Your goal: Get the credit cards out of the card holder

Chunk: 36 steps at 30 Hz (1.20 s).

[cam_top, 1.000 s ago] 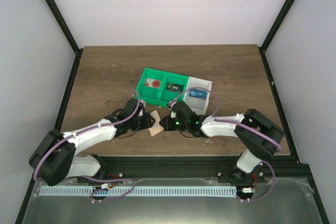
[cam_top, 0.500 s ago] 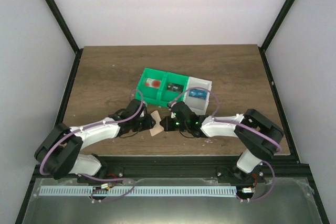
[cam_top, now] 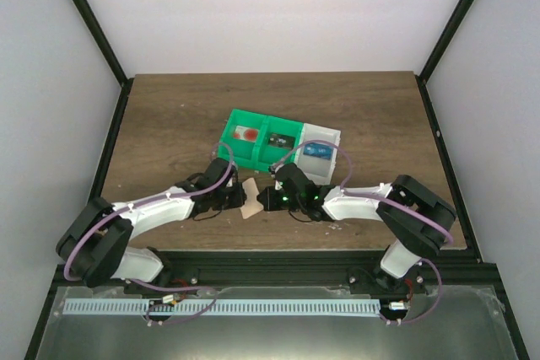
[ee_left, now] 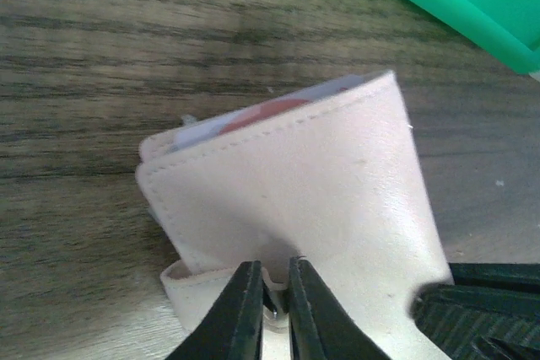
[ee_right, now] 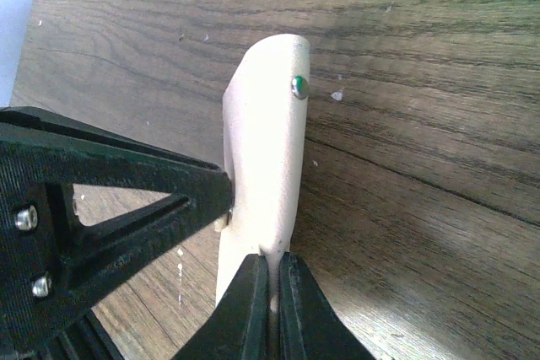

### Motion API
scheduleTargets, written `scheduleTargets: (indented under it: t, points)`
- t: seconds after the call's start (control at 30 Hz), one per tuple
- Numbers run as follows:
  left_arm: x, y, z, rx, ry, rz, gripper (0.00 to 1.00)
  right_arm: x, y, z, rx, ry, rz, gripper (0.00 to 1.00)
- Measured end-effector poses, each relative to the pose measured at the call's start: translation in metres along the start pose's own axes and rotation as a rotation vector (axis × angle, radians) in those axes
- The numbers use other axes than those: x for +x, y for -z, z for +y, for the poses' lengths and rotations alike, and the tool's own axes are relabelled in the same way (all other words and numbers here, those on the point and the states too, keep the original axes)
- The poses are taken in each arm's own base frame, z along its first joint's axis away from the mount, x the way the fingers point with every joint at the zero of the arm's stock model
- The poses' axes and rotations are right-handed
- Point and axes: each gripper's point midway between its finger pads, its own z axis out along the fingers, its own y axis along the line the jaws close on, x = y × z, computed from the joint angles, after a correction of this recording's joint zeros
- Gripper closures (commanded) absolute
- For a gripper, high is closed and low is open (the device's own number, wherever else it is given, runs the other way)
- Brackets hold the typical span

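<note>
the card holder [cam_top: 251,201] sits on the bench [cam_top: 169,115], the left hand [ee_left: 271,274] pinching one flap and the right hand [ee_right: 272,264] clamped on its other edge. a card [ee_left: 268,110] only peeks from its pocket, so that one is left to pull out, with others already in the bins.

The card holder [cam_top: 251,201], a pale tan shape, lies on the wooden surface [cam_top: 169,115] between the left jaws and the right jaws, which meet it from opposite sides. Just beyond the jaws stands a green bin [cam_top: 243,156] of two compartments, with a white bin [cam_top: 331,134] against it on the right jaws' side. The white bin holds something blue [cam_top: 318,151].
</note>
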Motion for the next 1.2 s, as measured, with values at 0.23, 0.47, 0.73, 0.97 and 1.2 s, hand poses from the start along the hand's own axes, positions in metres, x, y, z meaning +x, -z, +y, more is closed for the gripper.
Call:
scheduleTargets:
  t: [0.23, 0.47, 0.73, 0.97, 1.2]
  points:
    - [-0.001, 0.004, 0.009, -0.049, -0.017, -0.007, 0.99, -0.001, 0.000, -0.001, 0.009, 0.001, -0.006, 0.99]
    - [0.001, 0.008, 0.014, -0.072, -0.027, -0.005, 1.00, -0.001, 0.000, -0.003, 0.021, 0.002, -0.011, 0.87]
    - [-0.002, 0.029, 0.001, 0.050, -0.028, -0.081, 1.00, 0.004, 0.002, -0.018, 0.097, 0.041, 0.003, 0.58]
    - [0.002, 0.030, 0.023, 0.095, 0.051, -0.085, 1.00, -0.008, 0.013, -0.009, 0.117, 0.145, -0.009, 0.49]
    - [0.003, 0.029, 0.020, 0.144, 0.062, -0.079, 1.00, -0.013, -0.006, 0.010, 0.195, 0.217, 0.009, 0.31]
